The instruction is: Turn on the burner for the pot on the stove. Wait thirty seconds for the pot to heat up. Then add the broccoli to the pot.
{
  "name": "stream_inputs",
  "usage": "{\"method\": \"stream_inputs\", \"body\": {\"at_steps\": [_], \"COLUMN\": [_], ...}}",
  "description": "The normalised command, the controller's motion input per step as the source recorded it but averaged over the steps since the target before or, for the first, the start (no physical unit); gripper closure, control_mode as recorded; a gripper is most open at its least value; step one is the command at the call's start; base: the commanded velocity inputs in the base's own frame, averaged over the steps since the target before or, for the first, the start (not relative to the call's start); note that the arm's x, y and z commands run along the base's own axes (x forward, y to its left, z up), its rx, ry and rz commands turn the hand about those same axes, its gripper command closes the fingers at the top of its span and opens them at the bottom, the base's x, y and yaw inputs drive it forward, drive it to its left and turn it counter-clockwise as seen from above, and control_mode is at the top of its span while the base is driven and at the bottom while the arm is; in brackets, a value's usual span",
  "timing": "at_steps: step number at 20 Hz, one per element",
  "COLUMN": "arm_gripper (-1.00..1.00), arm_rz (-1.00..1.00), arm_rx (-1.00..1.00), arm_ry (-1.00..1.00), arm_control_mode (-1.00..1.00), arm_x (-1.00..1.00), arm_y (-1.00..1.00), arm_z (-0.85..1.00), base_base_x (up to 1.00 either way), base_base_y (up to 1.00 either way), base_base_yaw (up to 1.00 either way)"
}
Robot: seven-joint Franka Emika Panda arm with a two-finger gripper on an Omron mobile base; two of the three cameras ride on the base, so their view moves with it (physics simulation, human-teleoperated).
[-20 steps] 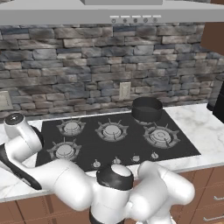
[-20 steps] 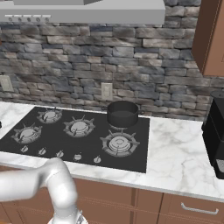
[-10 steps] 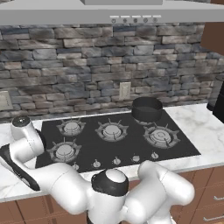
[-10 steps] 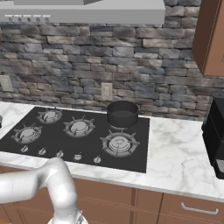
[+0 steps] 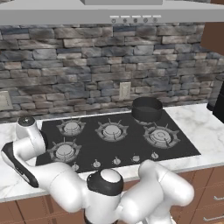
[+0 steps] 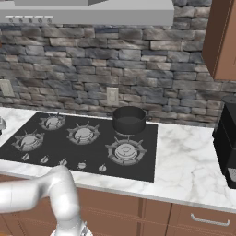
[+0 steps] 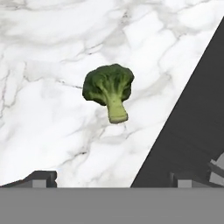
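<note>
The broccoli (image 7: 109, 89), a small green floret with a pale stem, lies on the white marble counter beside the black edge of the stove (image 7: 192, 131). My gripper (image 7: 114, 179) hovers above it, open, with nothing between its fingertips (image 7: 41, 178). The floret sits ahead of the gap between the tips. In the left base view my arm reaches down over the counter left of the stove (image 5: 131, 142). The dark pot (image 5: 147, 109) stands on the back right burner, also seen from the right (image 6: 129, 120). A row of small knobs (image 5: 116, 161) runs along the stove's front edge.
A black appliance (image 6: 228, 138) stands on the counter at the far right. A stone wall with an outlet (image 5: 125, 91) rises behind the stove, and a range hood (image 5: 131, 15) hangs above. Wooden drawers (image 6: 198, 219) sit under the counter.
In the left base view my wrist has shifted a little to the right, toward the stove's left edge. The pot has not moved.
</note>
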Motion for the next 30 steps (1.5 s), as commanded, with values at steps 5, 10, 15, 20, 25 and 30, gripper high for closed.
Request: {"method": "stream_inputs", "body": {"at_steps": [5,10,15,20,25,30], "arm_gripper": [-1.00,-1.00,-1.00,-1.00,-1.00,-1.00], "arm_rz": [0.03,0.01,0.01,0.01,0.01,0.02], "arm_rx": [0.00,0.00,0.00,0.00,0.00,0.00], "arm_ry": [0.01,0.09,0.04,0.00,0.00,0.00], "arm_control_mode": [-1.00,-1.00,-1.00,-1.00,-1.00,-1.00], "arm_x": [0.25,0.30,0.38,0.31,0.20,0.01], "arm_y": [0.38,0.23,0.00,0.13,0.25,0.21], "arm_z": [-0.01,-0.20,-0.33,-0.21,-0.33,-0.46], "base_base_x": [0.00,0.00,0.00,0.00,0.00,0.00], "base_base_y": [0.00,0.00,0.00,0.00,0.00,0.00], "base_base_yaw": [0.00,0.00,0.00,0.00,0.00,0.00]}}
